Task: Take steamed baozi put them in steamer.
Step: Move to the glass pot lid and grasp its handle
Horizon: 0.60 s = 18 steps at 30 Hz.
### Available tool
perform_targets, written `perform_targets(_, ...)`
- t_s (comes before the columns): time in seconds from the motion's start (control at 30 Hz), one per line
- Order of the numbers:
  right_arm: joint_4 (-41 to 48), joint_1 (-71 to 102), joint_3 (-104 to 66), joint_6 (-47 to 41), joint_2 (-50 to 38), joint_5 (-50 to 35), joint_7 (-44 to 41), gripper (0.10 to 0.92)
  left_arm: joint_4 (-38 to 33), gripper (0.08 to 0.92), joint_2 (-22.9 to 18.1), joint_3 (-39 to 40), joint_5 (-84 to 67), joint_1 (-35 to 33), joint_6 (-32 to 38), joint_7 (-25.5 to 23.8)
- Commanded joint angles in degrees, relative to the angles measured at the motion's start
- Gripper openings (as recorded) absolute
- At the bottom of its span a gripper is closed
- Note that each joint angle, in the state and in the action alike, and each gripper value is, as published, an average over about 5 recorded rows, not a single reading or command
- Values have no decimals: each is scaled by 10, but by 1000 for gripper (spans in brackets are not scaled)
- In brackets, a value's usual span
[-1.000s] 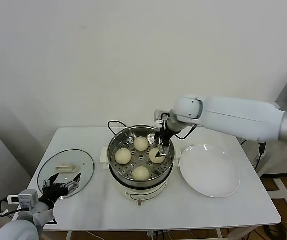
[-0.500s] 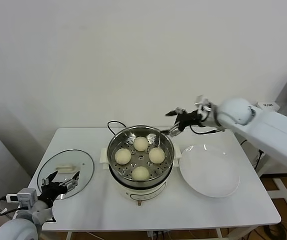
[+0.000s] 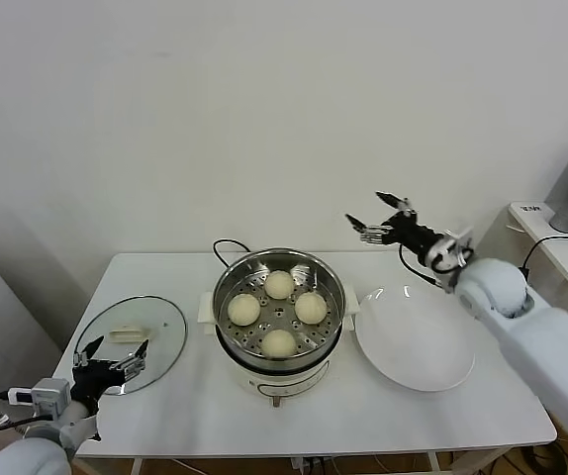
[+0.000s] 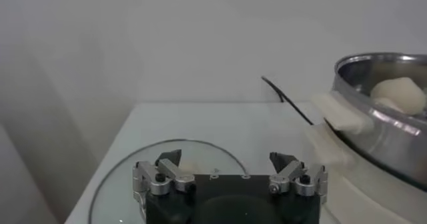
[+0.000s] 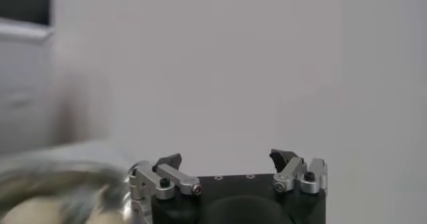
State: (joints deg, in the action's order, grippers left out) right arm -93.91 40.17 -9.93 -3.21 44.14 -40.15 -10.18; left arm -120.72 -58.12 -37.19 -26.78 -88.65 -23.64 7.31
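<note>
Bench [image 3: 195,396]: white, against a pale wall.
Lid [image 3: 131,341]: clear glass with a white handle, flat at the bench's left end.
Plate [image 3: 415,338]: white, right part of the bench.
Cord [image 3: 227,247]: black, at the bench's rear edge.

Head camera overlooks table [image 3: 195,416]; wrist cameras sit low, perhaps sharing steamer [image 3: 279,309].
</note>
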Motion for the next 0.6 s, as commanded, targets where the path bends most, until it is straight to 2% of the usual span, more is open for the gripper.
perform_targets(0.03,-11,280,-306,44,171,151,29,823,55,823,13,1,288,-21,129,-42)
perform_targets(0.23,-8,284,-316,43,233,179,20,823,128,823,6,2,555,-38,258,-34)
perform_targets(0.37,-5,284,-322,42,254,201,16,823,177,823,-7,6,671,-35,314,-12)
perform_targets(0.6,-2,283,-335,43,281,221,5,823,263,823,-32,10,852,-4,389,59)
